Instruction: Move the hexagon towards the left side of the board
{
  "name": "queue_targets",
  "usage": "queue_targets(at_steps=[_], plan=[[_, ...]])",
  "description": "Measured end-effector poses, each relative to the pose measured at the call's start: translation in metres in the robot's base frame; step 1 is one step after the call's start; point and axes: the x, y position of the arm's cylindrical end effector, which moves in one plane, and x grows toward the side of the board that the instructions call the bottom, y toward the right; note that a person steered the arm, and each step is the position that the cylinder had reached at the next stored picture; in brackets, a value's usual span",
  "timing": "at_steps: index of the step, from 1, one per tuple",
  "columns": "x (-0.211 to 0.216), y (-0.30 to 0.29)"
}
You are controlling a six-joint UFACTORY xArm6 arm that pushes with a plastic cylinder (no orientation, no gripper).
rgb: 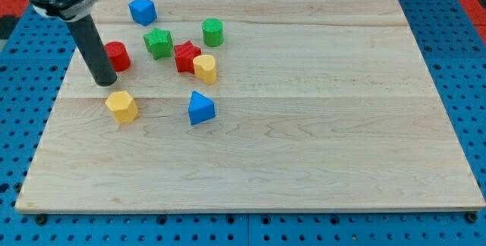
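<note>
Right now you'll find my tip (105, 83) near the board's (319, 162) left edge, just behind the yellow hexagon (121, 106) and in front of the red cylinder. No claw shows, only a rod. Toward the top-left corner sit a blue cube (142, 10), green star (159, 42), green cylinder (213, 32), red star (185, 55), yellow heart (205, 68) and blue pyramid-like block (200, 108).

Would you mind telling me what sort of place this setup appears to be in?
Probably a robotics lab bench: a wooden board lies on a blue perforated table, with small coloured blocks such as the yellow hexagon near my tip.
</note>
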Motion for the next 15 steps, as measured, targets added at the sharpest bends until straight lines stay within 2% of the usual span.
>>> queue_targets(at_steps=[1,2,3,4,5,6,7,8,11,15], plan=[[-0.030,0.000],[-0.028,0.000],[0.021,-0.002],[0.093,-0.014],[0.121,0.017],[0.108,0.055],[0.094,0.065],[0.069,0.031],[0.063,0.010],[0.067,0.038]])
